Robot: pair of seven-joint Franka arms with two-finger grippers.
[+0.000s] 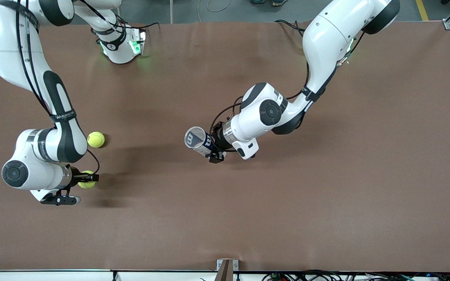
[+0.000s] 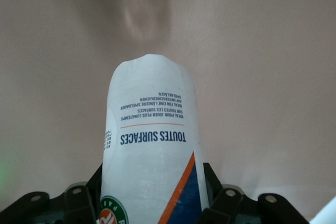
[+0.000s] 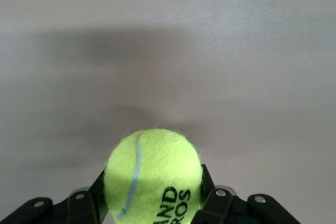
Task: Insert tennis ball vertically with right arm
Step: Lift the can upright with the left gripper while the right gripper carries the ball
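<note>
A yellow-green tennis ball (image 1: 87, 180) (image 3: 153, 176) sits between the fingers of my right gripper (image 1: 87, 178) (image 3: 153, 192), which is shut on it low over the table at the right arm's end. Over the middle of the table, my left gripper (image 1: 211, 147) (image 2: 153, 198) is shut on a white ball can (image 1: 198, 141) (image 2: 149, 145) with blue and orange print. The can is tilted, and its open mouth (image 1: 194, 137) faces up toward the front camera and the right arm's end.
A second tennis ball (image 1: 96, 139) lies on the brown table (image 1: 326, 195) beside the right arm's wrist, farther from the front camera than the held ball. A bracket (image 1: 227, 267) sits at the table's near edge.
</note>
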